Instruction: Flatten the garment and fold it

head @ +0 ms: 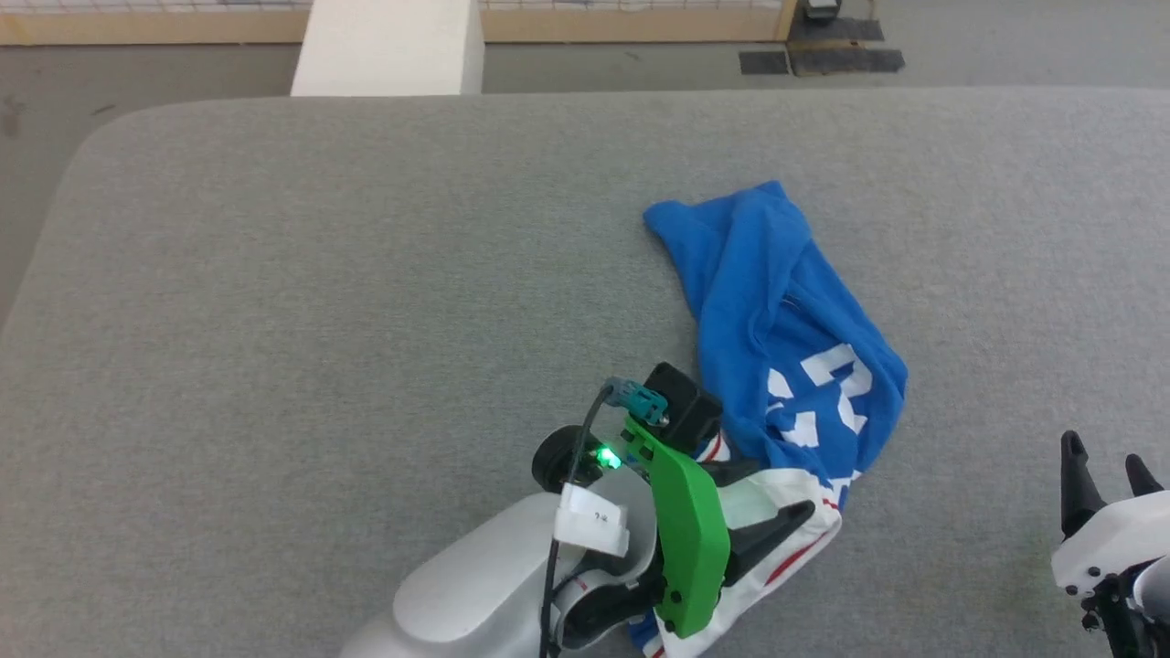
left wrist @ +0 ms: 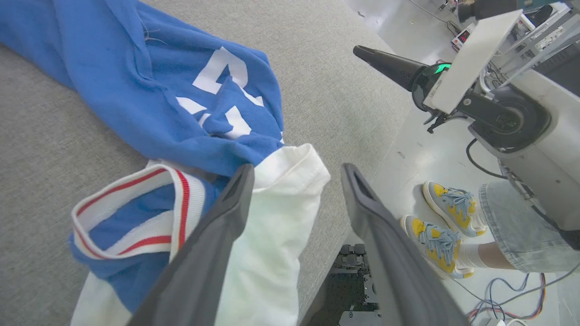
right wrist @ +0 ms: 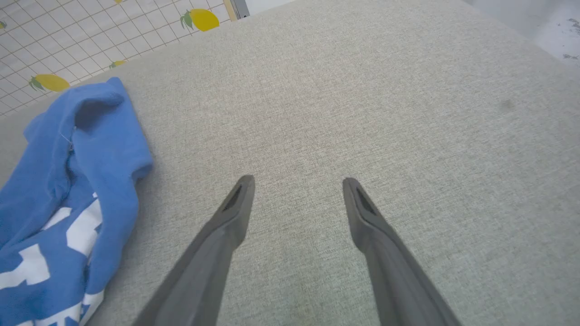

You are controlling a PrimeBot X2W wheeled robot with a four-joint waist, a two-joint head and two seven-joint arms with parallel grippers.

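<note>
The garment point(head: 777, 311) lies crumpled in a long heap on the grey table point(head: 366, 274), blue body toward the far side and white number showing. Its white sleeve point(left wrist: 276, 217) with red-striped trim point(left wrist: 136, 213) lies at the near end. My left gripper point(head: 777, 493) hovers over that sleeve, open, and in the left wrist view the sleeve's edge sits between its fingers point(left wrist: 235, 194). My right gripper point(head: 1101, 457) stands open at the lower right, away from the garment point(right wrist: 68, 181), with bare table between its fingers point(right wrist: 235, 203).
The table's near edge point(left wrist: 362, 181) runs just beside the sleeve. A person's feet in yellow shoes point(left wrist: 446, 226) stand on the floor by it. A white post point(head: 388, 46) rises beyond the far edge. Wide bare table stretches left of the garment.
</note>
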